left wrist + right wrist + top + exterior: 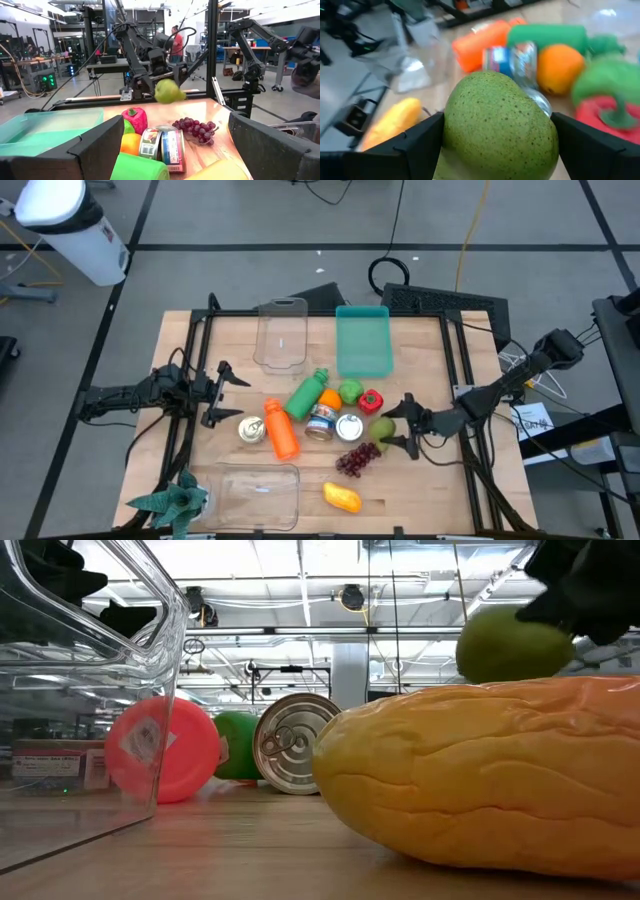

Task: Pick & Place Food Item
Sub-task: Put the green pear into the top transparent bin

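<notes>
Right gripper [398,426] is clamped on the green pear [383,429], one finger on each side; the right wrist view shows the pear [500,127] filling the gap between both fingers. Pear is lifted off the table [420,480]: in the low view it hangs [512,643] above the yellow fruit [480,775], and in the left wrist view it sits in the air [168,92] over the grapes [195,129]. Taking the pear as reference in the high view: grapes [357,460] just below-left of it, silver can [349,428] just left, red pepper [370,401] just above-left, yellow fruit [342,498] further down-left near the table's front edge. Further left of the pear: labelled can [320,423], orange [329,398], green apple [349,391], green bottle [306,394], orange bottle [282,430], another can [251,429]. Teal bin [363,340] is up-left of the pear at the back of the table, clear bin [282,333] beside it; second clear bin [257,495] at the front left. Left gripper [228,393] is well left of the pear, past the orange bottle, fingers apart, holding nothing.
</notes>
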You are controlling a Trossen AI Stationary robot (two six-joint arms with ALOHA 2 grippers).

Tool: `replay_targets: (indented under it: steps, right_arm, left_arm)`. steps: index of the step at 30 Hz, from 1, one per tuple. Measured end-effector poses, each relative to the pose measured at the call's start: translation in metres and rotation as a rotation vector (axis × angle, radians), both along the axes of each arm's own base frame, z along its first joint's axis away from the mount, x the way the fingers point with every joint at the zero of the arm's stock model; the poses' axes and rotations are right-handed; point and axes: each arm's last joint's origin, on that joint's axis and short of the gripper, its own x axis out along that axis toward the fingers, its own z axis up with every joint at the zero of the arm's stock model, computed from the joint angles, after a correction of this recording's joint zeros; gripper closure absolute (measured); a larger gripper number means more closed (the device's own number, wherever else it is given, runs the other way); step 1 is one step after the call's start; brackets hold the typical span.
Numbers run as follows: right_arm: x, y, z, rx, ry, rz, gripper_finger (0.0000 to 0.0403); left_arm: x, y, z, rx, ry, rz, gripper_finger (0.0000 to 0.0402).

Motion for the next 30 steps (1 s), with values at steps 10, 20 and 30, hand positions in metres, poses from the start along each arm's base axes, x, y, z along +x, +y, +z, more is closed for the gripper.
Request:
replay_targets:
  steps: [10, 20, 30]
  right_arm:
    - [-0.002, 0.012, 0.011, 0.011, -0.102, 0.098, 0.0079]
    - [-0.003, 0.029, 0.017, 0.031, -0.202, 0.299, 0.0078]
    - [-0.003, 0.034, 0.02, 0.021, -0.247, 0.348, 0.0078]
  left_arm:
    - [0.0, 0.0, 0.0, 0.0, 0.0, 0.0, 0.0036]
    - [0.0, 0.0, 0.0, 0.0, 0.0, 0.0, 0.0036]
    - [0.0, 0.0, 0.0, 0.0, 0.0, 0.0, 0.0036]
